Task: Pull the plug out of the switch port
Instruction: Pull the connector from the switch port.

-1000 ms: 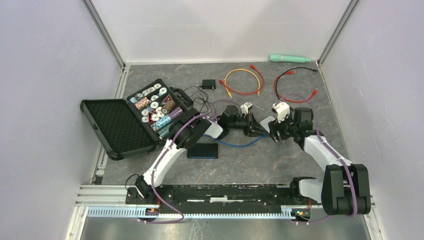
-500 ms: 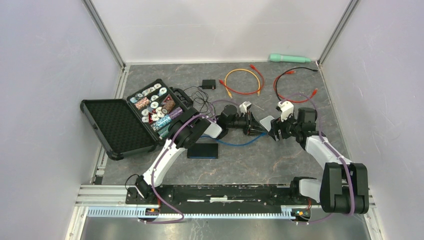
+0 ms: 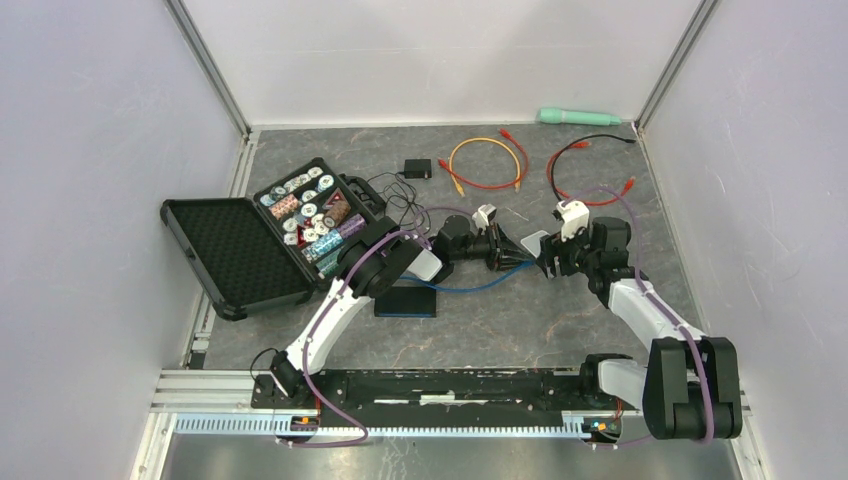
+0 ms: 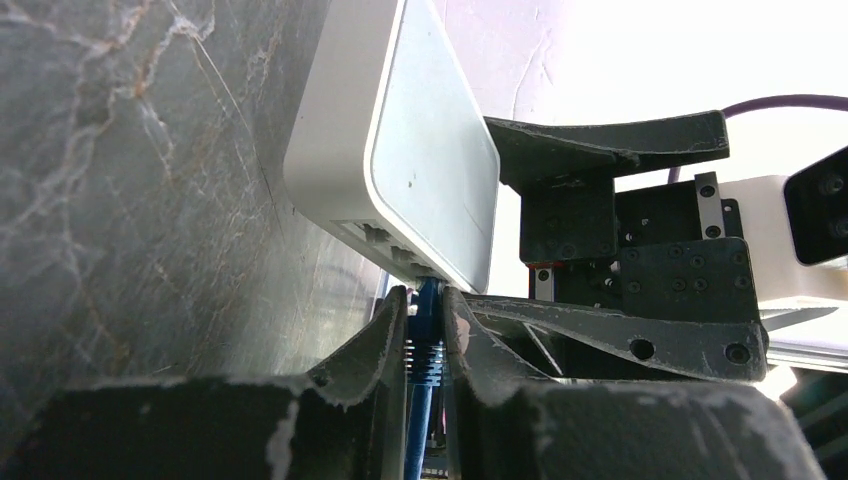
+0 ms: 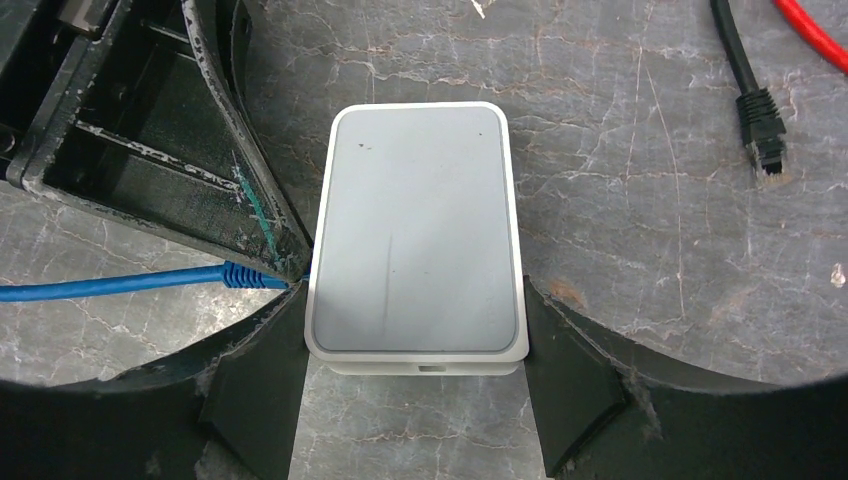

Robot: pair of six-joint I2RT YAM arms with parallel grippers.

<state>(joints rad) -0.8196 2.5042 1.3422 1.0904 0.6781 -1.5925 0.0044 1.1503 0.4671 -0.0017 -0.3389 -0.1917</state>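
Note:
The white switch (image 5: 415, 240) is held tilted above the grey table, and my right gripper (image 5: 413, 305) is shut on its two long sides. A blue plug (image 4: 426, 335) sits in a port on the switch's (image 4: 430, 170) edge. My left gripper (image 4: 425, 300) is shut on that plug, its fingertips close against the switch. In the right wrist view the plug (image 5: 250, 275) enters the switch's left side beside the left gripper's finger. From above, both grippers meet at the switch (image 3: 533, 243) mid-table, and the blue cable (image 3: 470, 288) trails toward the left.
An open black case (image 3: 300, 215) of chips lies at the left, with a flat black device (image 3: 406, 301) in front of it. An orange cable loop (image 3: 487, 163), red and black cables (image 3: 585, 170), a small black adapter (image 3: 417, 168) and a green tool (image 3: 578, 116) lie further back.
Both wrists have shifted slightly, the right one a little to the right. Both grips are unchanged and the plug still sits in the port.

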